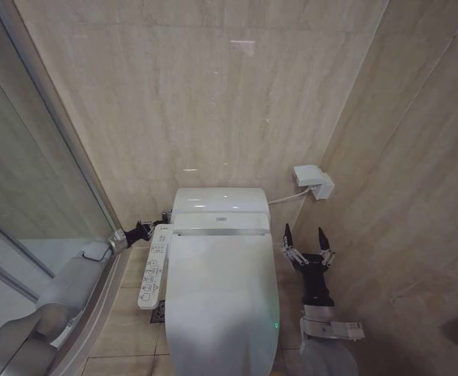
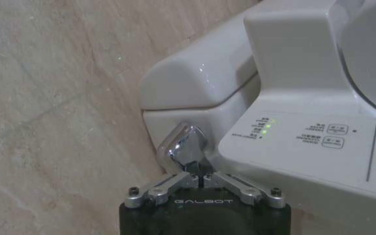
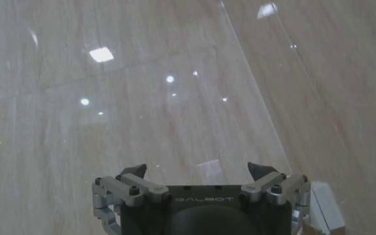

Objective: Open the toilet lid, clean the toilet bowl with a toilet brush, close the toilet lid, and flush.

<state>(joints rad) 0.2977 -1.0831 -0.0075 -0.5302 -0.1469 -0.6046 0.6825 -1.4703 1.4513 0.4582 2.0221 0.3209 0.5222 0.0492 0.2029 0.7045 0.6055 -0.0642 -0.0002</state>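
Left pincer (image 2: 201, 177), pressed together against the chrome flush lever (image 2: 182, 147) on the tank's side, just behind the white button-strip side panel (image 1: 154, 266). Large glossy white oval plastic toilet lid (image 1: 221, 301) lies shut over the bowl, centre. Right pincer (image 1: 306, 249) idle beside the toilet, prongs spread, pointing up.

Risk: the smooth lever could slip off the tips; a sideways nudge might press a panel button.

Count: 1 lid, 1 lever, 1 panel, 2 pincers.
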